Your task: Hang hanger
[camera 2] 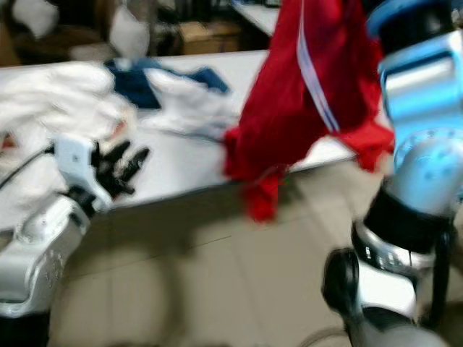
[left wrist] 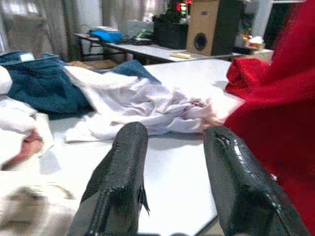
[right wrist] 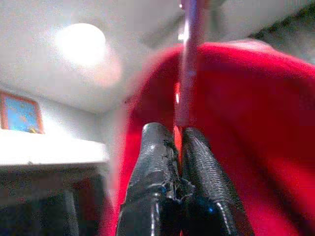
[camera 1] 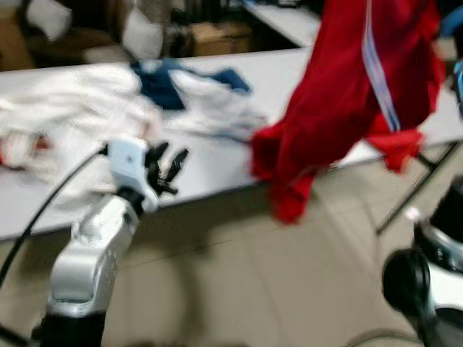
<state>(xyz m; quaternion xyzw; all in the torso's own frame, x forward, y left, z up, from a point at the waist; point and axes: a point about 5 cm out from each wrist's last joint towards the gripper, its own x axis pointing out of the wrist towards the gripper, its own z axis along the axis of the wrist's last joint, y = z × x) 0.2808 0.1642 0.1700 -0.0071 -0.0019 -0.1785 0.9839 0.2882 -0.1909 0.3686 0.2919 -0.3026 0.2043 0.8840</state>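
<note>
A red garment with a white stripe (camera 1: 347,94) hangs in the air over the right end of the grey table (camera 1: 217,166), its lower folds trailing past the table's front edge. In the right wrist view my right gripper (right wrist: 178,142) is shut on the thin pink hanger stem (right wrist: 189,59), which rises between the fingers with the red cloth behind it. The raised right arm (camera 2: 427,108) stands beside the garment. My left gripper (camera 1: 168,168) is open and holds nothing; it hovers at the table's front edge, left of the garment.
Crumpled white clothes (camera 1: 72,108) and a blue garment (camera 1: 163,83) lie on the table. A folding table leg (camera 1: 416,184) slants down at the right. A cardboard box (camera 1: 210,36) and a speaker (left wrist: 209,27) stand behind. Tiled floor lies in front.
</note>
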